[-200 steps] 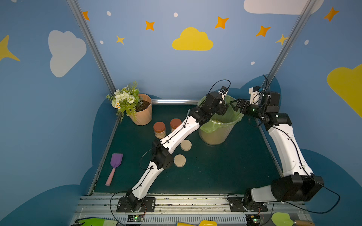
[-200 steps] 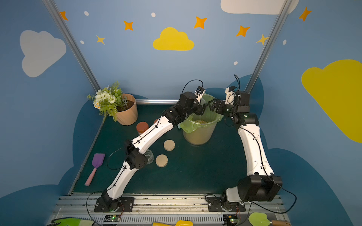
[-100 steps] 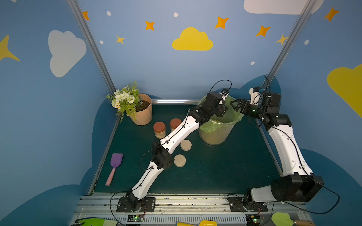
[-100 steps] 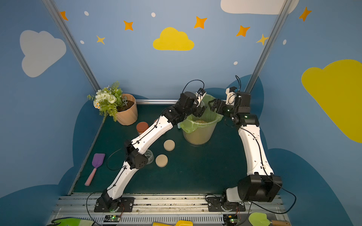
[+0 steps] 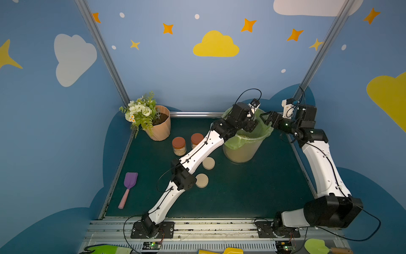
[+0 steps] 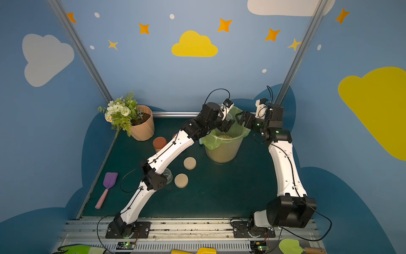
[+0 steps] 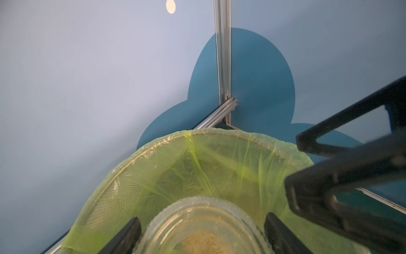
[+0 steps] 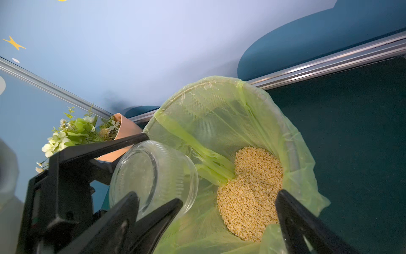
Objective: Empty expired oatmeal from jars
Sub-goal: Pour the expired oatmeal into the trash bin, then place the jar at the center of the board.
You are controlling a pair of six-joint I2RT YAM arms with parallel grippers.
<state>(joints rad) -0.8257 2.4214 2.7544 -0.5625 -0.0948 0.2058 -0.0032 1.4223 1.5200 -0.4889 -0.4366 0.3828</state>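
Clear glass fills the grip of the left hand (image 8: 162,169): its black fingers (image 8: 114,144) are closed on an open jar (image 8: 153,173), one on each side of the wall, and hold it tipped on its side above the bin (image 5: 241,151) with the mouth turned toward the inside. Seen from the right wrist, this jar looks almost bare, with only a dusty film on the glass. The left wrist view shows a tan patch through the glass, and I cannot tell whether that is grain inside it or the heap below. The right hand (image 8: 205,196) hangs just beside it over the bin's rim on its own arm's side, fingers spread wide with nothing between them. Below both, the oatmeal (image 8: 250,193) lies in a pale heap at the bottom of the green liner (image 8: 219,110) that is folded over the bin's edge. Out on the dark green worktop (image 5: 241,193), two red-lidded jars (image 5: 179,145) stand upright side by side between the bin and the flowerpot (image 5: 160,129). Tan grain shows through the one in full view, and the left arm crosses in front of its neighbour. Two beige lids (image 5: 208,163) lie flat near the arm's elbow, apart from each other, and in a top view a lidless jar (image 6: 168,174) shows partly under that elbow. A purple scoop (image 5: 129,187) lies near the worktop's left edge.
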